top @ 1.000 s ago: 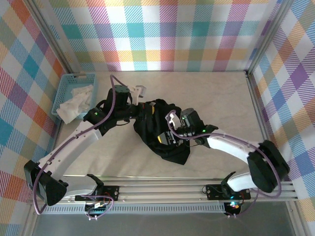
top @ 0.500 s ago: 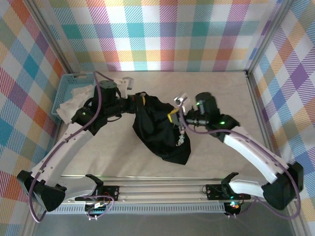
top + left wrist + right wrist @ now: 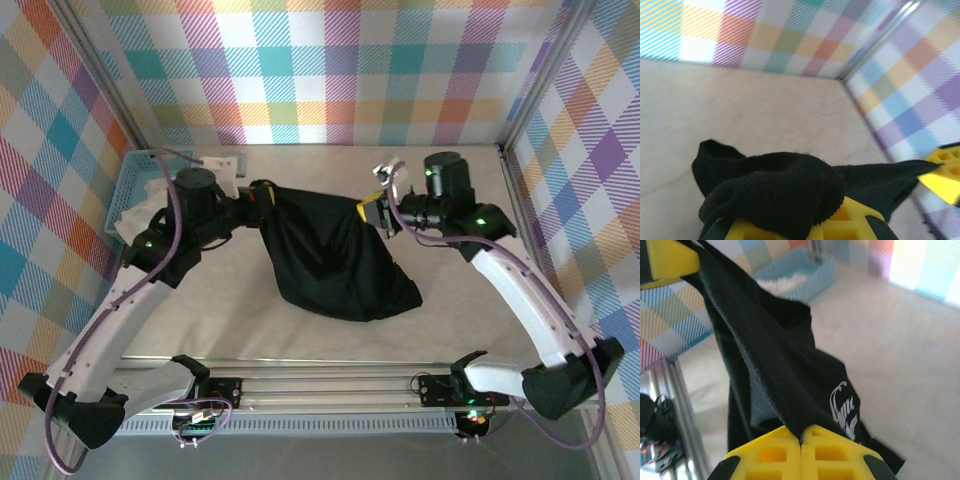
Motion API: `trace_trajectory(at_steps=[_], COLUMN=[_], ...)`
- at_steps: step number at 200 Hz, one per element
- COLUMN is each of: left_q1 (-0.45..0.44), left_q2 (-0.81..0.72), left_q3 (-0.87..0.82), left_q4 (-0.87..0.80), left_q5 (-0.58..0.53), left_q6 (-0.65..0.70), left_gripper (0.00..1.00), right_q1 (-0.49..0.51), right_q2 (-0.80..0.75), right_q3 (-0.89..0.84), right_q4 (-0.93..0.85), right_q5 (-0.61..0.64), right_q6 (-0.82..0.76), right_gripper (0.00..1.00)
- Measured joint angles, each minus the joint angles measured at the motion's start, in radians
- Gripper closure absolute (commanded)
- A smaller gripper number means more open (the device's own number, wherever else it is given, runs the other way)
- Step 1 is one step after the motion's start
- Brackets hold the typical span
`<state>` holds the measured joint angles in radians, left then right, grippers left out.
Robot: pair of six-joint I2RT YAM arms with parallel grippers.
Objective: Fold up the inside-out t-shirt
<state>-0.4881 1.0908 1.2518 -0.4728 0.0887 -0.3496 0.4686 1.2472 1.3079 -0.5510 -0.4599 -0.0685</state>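
Left gripper (image 3: 262, 197), right gripper (image 3: 368, 212): both pinching one t-shirt (image 3: 330, 265), strung between; one basket (image 3: 122, 190).

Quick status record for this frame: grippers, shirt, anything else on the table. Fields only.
left gripper: shut on the t-shirt, pinching an upper edge
right gripper: shut on the t-shirt, pinching the opposite upper edge
t-shirt: black, stretched between both grippers, hanging down, lower part bunched on the table
print: pale, partly visible near the right gripper
fold: not yet started
basket: light blue, far left corner, apart from the t-shirt
white cloth: in the basket
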Motion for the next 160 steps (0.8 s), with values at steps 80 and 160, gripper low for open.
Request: trace_trajectory(at_steps=[80, 160], left_q1=[-0.002, -0.159], left_q2=[0.231, 0.084], left_q3=[-0.222, -0.466], left_q4=[0.005, 0.244], left_q5=[-0.308, -0.129], left_q6=[0.022, 0.045], left_gripper=[0.36, 0.25], right_q1=[-0.005, -0.02], right_q2=[0.259, 0.307], right_q3=[-0.167, -0.055], right_q4=[0.126, 0.132], right_q5=[-0.2, -0.233], right_q6=[0.176, 0.192], right_gripper=[1.0, 1.0])
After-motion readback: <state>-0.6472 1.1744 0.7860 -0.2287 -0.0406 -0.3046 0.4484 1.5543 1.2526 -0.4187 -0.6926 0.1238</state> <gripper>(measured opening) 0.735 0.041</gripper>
